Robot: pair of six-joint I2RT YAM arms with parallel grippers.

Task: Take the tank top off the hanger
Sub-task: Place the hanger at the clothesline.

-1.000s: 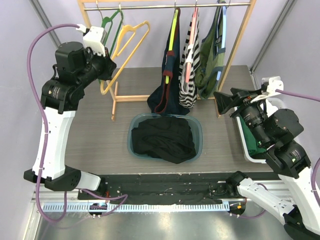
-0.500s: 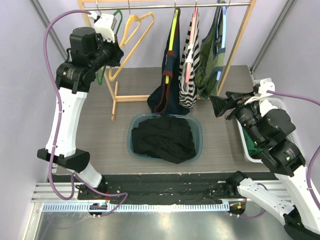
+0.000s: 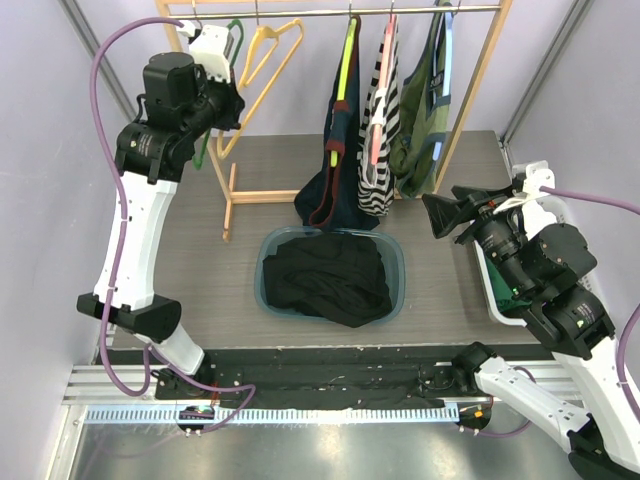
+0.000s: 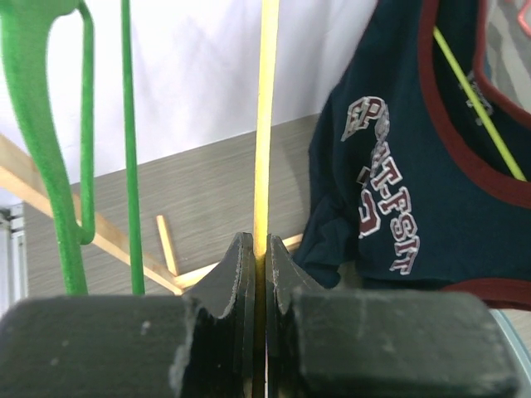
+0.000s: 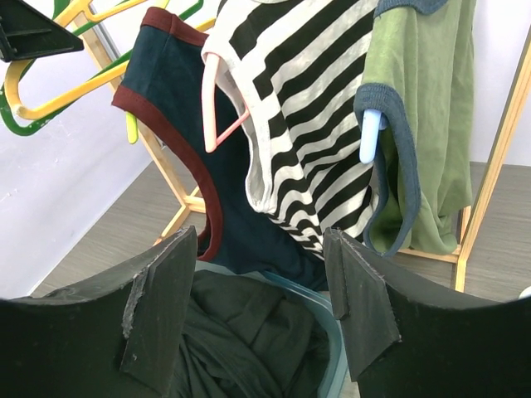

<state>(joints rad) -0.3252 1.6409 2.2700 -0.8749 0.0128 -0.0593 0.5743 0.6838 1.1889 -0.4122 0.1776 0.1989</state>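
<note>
Left wrist — left gripper (image 4: 259, 249) pinches yellow hanger (image 4: 266, 124) | navy tank top (image 4: 415, 166) rightward | right gripper (image 5: 259, 240) spread

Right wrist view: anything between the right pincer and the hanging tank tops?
Nothing visible. The open right pincer faces the striped tank top through open air; the navy tank top and green tank top flank it. The basin of dark clothes sits below that line.

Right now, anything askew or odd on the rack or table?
The bare yellow hanger is tilted well off vertical: the left gripper is shut on its bar. The black garment heaped in the blue basin appears to lap over its near rim. Nothing looks damaged.
</note>
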